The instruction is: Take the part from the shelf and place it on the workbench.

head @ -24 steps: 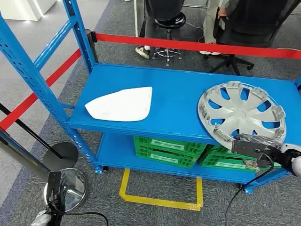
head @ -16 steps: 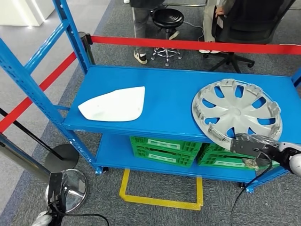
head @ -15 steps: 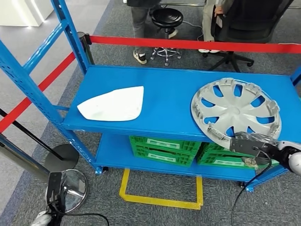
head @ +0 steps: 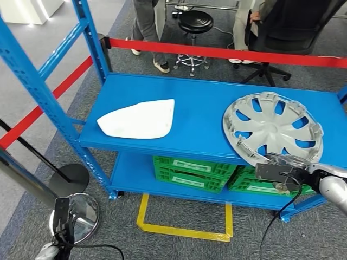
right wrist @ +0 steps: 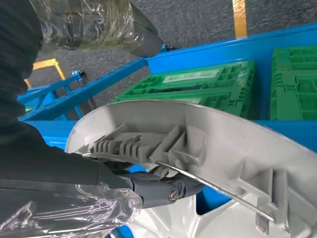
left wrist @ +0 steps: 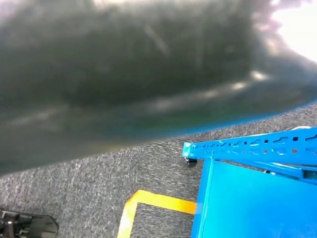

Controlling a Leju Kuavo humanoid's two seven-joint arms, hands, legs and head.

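One blue steel shelf [head: 196,116] carries two parts: a flat white panel [head: 138,119] on the left and a round, spoked silver hubcap [head: 272,129] on the right, above two stacks of green ribbed crates [head: 192,171]. The right hand [head: 282,170] grips the hubcap's near rim, now tilted upward. I cannot tell the left hand's state.

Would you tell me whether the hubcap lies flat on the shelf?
Tilted: the hubcap's near edge overhangs the shelf, where the right hand grips it.
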